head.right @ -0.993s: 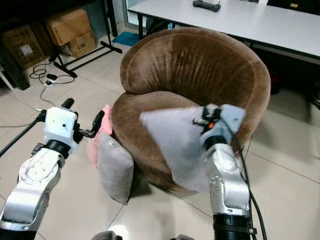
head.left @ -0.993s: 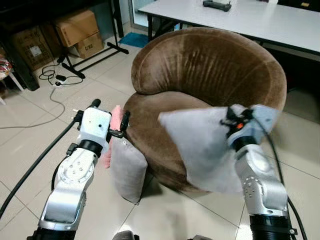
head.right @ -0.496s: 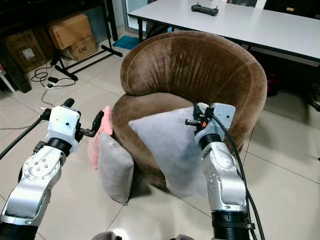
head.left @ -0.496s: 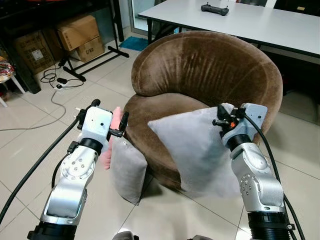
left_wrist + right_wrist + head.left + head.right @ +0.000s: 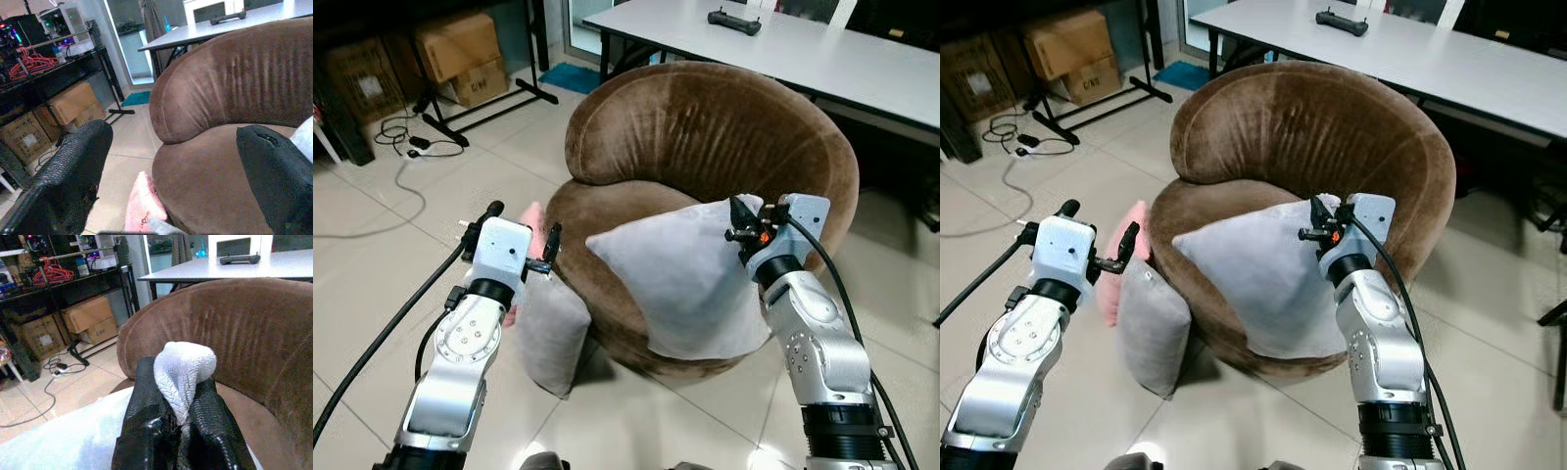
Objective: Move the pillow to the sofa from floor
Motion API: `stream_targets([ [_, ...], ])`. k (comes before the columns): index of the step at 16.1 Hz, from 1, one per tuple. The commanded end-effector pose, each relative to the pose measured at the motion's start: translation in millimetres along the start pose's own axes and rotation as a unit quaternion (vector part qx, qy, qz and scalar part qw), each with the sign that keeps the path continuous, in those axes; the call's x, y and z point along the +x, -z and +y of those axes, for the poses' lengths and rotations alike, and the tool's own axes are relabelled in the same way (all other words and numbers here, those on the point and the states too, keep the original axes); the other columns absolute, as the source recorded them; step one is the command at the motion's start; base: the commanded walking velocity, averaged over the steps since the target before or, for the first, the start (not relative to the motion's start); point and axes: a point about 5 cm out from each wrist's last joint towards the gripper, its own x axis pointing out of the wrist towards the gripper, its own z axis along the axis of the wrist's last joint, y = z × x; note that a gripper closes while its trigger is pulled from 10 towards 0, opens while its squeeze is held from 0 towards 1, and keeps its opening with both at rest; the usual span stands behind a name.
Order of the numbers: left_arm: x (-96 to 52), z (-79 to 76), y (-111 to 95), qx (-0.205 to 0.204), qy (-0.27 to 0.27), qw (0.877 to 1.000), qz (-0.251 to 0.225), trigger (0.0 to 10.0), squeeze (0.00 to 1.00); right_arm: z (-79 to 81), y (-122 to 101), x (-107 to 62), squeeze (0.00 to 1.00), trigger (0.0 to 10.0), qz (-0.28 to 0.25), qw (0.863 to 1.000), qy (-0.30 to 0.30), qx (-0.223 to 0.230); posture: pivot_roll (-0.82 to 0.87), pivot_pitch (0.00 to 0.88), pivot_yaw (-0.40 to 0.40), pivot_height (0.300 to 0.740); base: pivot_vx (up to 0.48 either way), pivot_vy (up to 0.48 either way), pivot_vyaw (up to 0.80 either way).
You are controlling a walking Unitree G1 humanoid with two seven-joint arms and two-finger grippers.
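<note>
Pillow (image 5: pixel 680 284), light grey, hangs from my right tool over the front of the brown round sofa's seat, tilted, its lower edge hanging over the seat's front rim above the tiled floor (image 5: pixel 372 264). I read its long axis as running from the upper corner near the backrest down toward the front of the seat; one corner points to my left, across the seat, and the top corner points up at the backrest. My right tool (image 5: pixel 740 217) is clamped on that top corner: in the right wrist view the two black fingers (image 5: pixel 146 416) are pressed together with a bunched fold of the pillow's white-grey fabric (image 5: pixel 183 369) standing out between them, a detail the head views are too coarse to show. That view also shows the backrest close behind the fold and a white worktop (image 5: pixel 234 267) with a dark controller (image 5: pixel 239 258) on it. My left tool (image 5: pixel 514 233) hovers beside the sofa's left flank, fingers spread wide and holding nothing; the left wrist view looks between its fingers (image 5: pixel 73 171) at the backrest and seat edge. The head views show a second grey cushion (image 5: pixel 548 333) standing on the floor against the sofa's left side, with a pink item (image 5: pixel 530 220) just behind it; the left wrist view catches only the pink item's top. Cardboard boxes (image 5: pixel 460 54) sit further back to the left.
</note>
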Motion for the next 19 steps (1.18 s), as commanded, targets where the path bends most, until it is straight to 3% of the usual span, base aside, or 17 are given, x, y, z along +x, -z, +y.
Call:
stream_targets([
  [1, -0.8, -1.2, -7.7, 0.003, 0.001, 1.000, -0.018, 10.0, 0.00, 0.7, -11.2, 3.0, 0.00, 10.0, -0.028, 1.000, -0.005, -0.002, 0.07, 0.000, -0.082, 0.740, 0.000, 0.000, 0.00],
  [8, 8.4, -2.0, -6.7, 0.005, 0.030, 0.999, -0.022, 10.0, 0.00, 1.4, -4.5, -9.9, 0.00, 10.0, -0.043, 0.999, 0.027, -0.002, 0.03, 0.000, 0.029, 0.740, 0.000, 0.000, 0.00],
  [11, 6.9, -4.1, -10.6, -0.018, 0.034, 0.999, -0.032, 10.0, 0.00, 6.2, -4.8, -11.9, 0.00, 10.0, -0.049, 0.999, 0.015, 0.001, 0.04, 0.000, 0.013, 0.740, 0.000, 0.000, 0.00],
  [15, 5.5, -2.2, -9.7, -0.016, 0.027, 0.999, -0.030, 10.0, 0.00, 8.7, -2.7, -5.2, 0.00, 10.0, -0.038, 0.999, 0.011, 0.002, 0.05, 0.000, -0.003, 0.740, 0.000, 0.000, -0.60],
  [19, 4.3, 0.5, -6.9, -0.010, 0.028, 0.999, -0.024, 10.0, 0.00, 9.9, -3.5, -2.9, 0.00, 10.0, -0.040, 0.999, 0.013, 0.000, 0.06, 0.000, -0.008, 0.740, 0.000, 0.000, 0.00],
])
